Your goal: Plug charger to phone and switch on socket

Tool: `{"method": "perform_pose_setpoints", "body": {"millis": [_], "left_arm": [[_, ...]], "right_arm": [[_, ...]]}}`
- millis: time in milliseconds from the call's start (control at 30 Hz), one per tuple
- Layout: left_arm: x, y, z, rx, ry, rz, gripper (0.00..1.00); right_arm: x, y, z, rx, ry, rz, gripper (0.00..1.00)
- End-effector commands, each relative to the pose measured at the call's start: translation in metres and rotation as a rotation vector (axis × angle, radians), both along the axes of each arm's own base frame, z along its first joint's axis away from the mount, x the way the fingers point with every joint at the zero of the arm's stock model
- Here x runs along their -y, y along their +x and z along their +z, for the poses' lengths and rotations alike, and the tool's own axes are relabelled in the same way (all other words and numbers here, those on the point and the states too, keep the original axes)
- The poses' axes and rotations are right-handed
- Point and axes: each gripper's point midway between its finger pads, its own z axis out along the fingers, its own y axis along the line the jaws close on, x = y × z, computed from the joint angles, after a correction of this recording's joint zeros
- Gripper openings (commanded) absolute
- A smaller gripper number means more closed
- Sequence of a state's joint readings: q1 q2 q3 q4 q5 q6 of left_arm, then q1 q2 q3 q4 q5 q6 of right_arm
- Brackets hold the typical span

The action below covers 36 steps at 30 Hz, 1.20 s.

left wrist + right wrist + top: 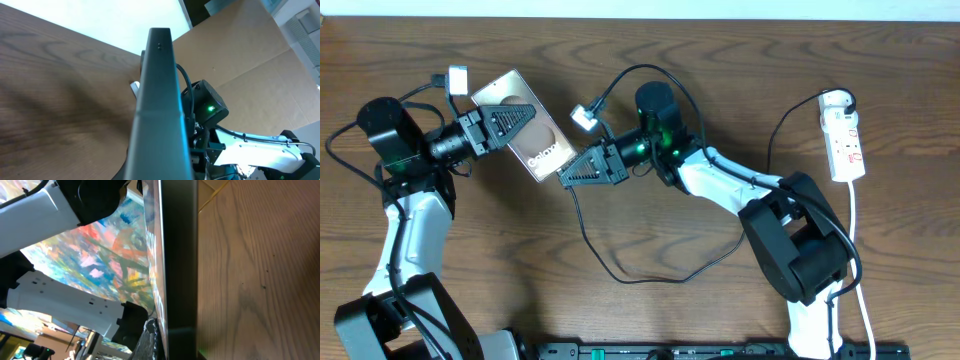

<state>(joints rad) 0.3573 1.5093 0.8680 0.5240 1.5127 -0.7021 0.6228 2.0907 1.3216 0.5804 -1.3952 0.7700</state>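
We see the left claw (525, 115) clamped on the phone (542, 152), holding it tilted over the far left of the tabletop (720, 60). The right claw (566, 177) is closed, its tip at the phone's near corner; we cannot tell whether it pinches the edge. The charger (620, 279) loops loosely between the arms, and the socket (846, 145) lies well apart at the right.

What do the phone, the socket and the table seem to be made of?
The phone: glossy bronze-brown face that reflects its surroundings, probably glass; dark smooth edge, metal or plastic. The socket: white moulded body, likely plastic. The table: brown grain lines, so wood or wood-look laminate.
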Motion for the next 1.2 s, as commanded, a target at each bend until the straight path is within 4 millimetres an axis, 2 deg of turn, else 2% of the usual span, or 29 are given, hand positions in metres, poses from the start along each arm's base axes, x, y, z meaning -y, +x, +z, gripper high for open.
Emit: {"method": "perform_pose_setpoints", "body": {"millis": [0, 267, 500, 800, 1000, 1067, 1100, 1167], "left_arm": [[0.008, -0.011, 0.006, 0.025, -0.003, -0.069, 0.07], [0.005, -0.011, 0.006, 0.026, -0.002, -0.06, 0.07], [-0.013, -0.008, 0.006, 0.026, -0.001, -0.008, 0.08], [-0.037, -0.007, 0.006, 0.025, -0.001, 0.06, 0.07], [-0.045, -0.007, 0.006, 0.025, 0.0, 0.082, 0.07], [-0.048, -0.007, 0.006, 0.025, 0.0, 0.088, 0.08], [-0.05, -0.007, 0.006, 0.025, 0.0, 0.095, 0.08], [-0.053, -0.007, 0.006, 0.025, 0.0, 0.105, 0.08]], "right_arm": [[0.003, 0.017, 0.013, 0.046, 0.022, -0.064, 0.01], [0.005, 0.008, 0.0, -0.01, -0.023, -0.027, 0.01], [0.007, 0.0, -0.018, -0.052, -0.079, -0.012, 0.01], [0.003, -0.005, -0.018, -0.049, -0.078, 0.0, 0.01], [0.001, -0.009, -0.019, -0.053, -0.082, 0.008, 0.01], [0.001, -0.017, -0.014, -0.047, -0.058, 0.053, 0.01], [0.005, -0.029, -0.005, -0.027, -0.01, 0.129, 0.01], [0.007, -0.04, 0.003, -0.017, 0.025, 0.2, 0.01]]}}
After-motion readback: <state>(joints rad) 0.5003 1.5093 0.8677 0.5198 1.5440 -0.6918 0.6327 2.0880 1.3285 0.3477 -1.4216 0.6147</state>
